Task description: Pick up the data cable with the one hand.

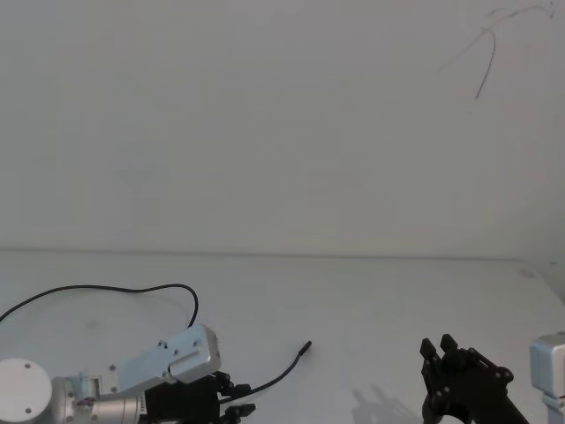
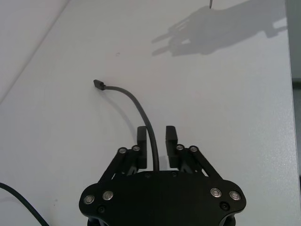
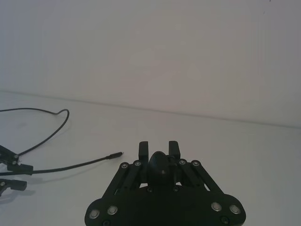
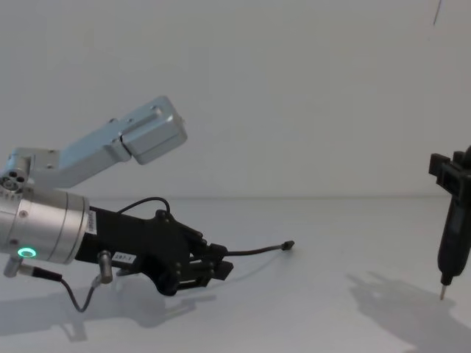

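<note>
The left gripper (image 2: 156, 135) is released. Its two fingers (image 2: 142, 137) stand either side of the data cable (image 2: 136, 101), which runs up the lower middle of the left wrist view, closer to one finger, with a clear gap to the other. Nothing is clamped yet. In the chest view it sits low at the lower left, just over the white table (image 4: 331, 309).

The step in hand looks like the closing. I would shut the fingers fully, since so thin a cord could slip through a loose pinch, and centre the cord first so it is not pushed aside. The lift should be slow: the free end beyond the fingers will likely droop, and the slack behind will drag.

The cable is thin, black and limp, raised off the table at the fingers. Its short free end curves to a small, slightly thicker connector (image 2: 98, 84) in the upper left of that view. In the head view the rest arcs in a wide loop (image 1: 97, 287) to the left edge.

The right gripper (image 1: 437, 346) is idle at the lower right, fingers parted, well apart from the cable.
</note>
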Action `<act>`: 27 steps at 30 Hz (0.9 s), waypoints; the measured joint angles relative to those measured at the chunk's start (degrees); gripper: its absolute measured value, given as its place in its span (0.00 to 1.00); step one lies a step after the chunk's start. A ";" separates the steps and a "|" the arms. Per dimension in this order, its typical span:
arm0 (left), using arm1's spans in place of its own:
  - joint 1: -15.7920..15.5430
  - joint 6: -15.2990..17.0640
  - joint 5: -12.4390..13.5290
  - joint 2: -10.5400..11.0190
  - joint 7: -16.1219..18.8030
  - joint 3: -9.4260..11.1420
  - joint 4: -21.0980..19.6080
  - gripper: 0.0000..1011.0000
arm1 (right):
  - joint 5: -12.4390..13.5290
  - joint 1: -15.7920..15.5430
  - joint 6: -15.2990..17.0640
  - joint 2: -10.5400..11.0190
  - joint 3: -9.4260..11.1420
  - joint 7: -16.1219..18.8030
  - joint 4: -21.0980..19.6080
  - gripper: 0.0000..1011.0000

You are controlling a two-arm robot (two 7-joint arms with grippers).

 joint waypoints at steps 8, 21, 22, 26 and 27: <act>-0.10 -0.16 0.25 -0.04 -0.05 0.15 0.18 0.05 | 0.00 0.00 0.00 0.00 0.00 0.00 0.00 0.25; -0.10 -1.95 -3.21 0.21 -4.28 -0.73 0.51 0.05 | 0.00 0.00 0.00 0.00 0.00 0.00 0.00 0.25; -0.11 -2.14 -3.74 0.25 -4.94 -0.81 0.55 0.05 | 0.00 0.00 0.00 0.00 0.00 0.00 0.00 0.25; -0.21 -2.82 -5.99 0.55 -7.92 -1.12 0.73 0.05 | 0.00 0.00 0.00 0.00 0.00 0.00 0.00 0.25; -0.22 -2.92 -6.43 0.62 -8.52 -1.17 0.75 0.05 | 0.00 0.00 0.00 0.00 0.00 0.00 0.00 0.25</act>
